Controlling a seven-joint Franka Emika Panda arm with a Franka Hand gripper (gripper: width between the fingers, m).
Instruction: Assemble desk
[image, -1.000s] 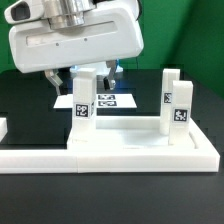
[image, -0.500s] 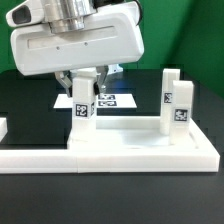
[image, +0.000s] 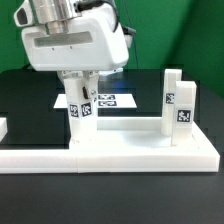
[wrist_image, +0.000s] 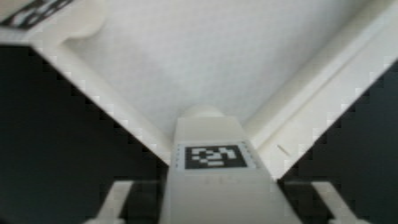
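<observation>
1. grey metal fingers of the gripper (image: 80, 93) are squeezed on a short square leg (image: 80, 108). the jaws are partly closed, one on each side of the leg, and they hold it standing up.
2. in the wrist view that same leg (wrist_image: 221, 150) points away from the camera, with a black-and-white tag on its side. a pale finger (wrist_image: 121, 200) shows on each side of it.
3. the held leg is near the corner of the tabletop (image: 130, 150) at the exterior view's left. its foot is right at the slab, but i cannot tell if it sits in a hole or is just touching.
4. the tabletop is a wide flat white slab with raised rims. it lies on the black table (image: 25, 95), set back from the table's near edge.
5. two more legs (image: 177, 105) stand one behind the other near the tabletop's edge at the exterior view's right. they look upright, and each has a tag.
6. behind the tabletop, a flat white marker board (image: 108, 101) lies on the table.
7. a small white piece (image: 3, 127) peeks in at the edge at the exterior view's left. i cannot tell what it is.
8. i think the job is partly done. three legs are at the tabletop, and one is in the gripper's hold.
9. what is left, i guess: fix this leg in place, let go, then add any leg that is missing. i cannot see whether the standing legs are tight.
</observation>
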